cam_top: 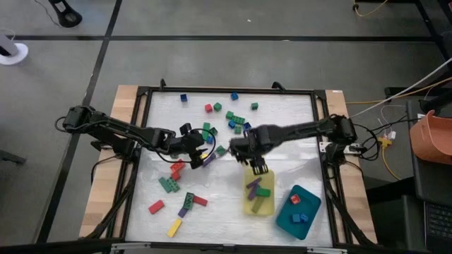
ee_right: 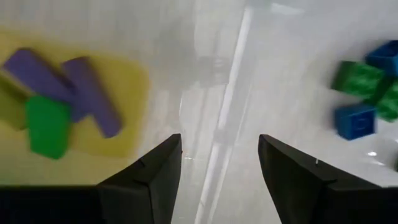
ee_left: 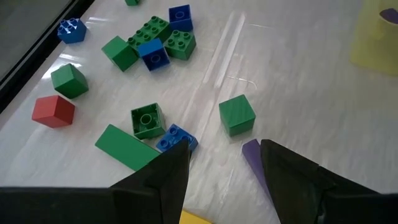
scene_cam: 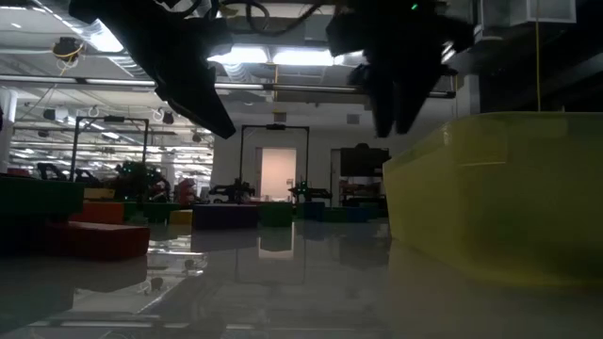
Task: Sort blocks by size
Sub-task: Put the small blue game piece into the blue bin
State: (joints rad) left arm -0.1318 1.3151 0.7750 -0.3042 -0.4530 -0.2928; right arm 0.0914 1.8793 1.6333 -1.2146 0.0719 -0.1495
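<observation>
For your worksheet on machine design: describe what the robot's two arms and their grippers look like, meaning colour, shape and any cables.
Both arms are black and slender, built of jointed segments. The left gripper and right gripper each end in two broad, dark, wedge-shaped fingers with flat inner faces. Thin black cables loop near the left arm's wrist in the high view. No markings are visible.

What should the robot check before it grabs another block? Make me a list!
1. Left end effector open and empty: ok.
2. Right end effector open and empty: ok.
3. Long purple plastic brick between the left fingers: ok, partly hidden.
4. Small green plastic cube apart from that brick: ok.
5. Yellow rectangular tray has space: ok.
6. Teal rectangular tray has space: ok.
</observation>
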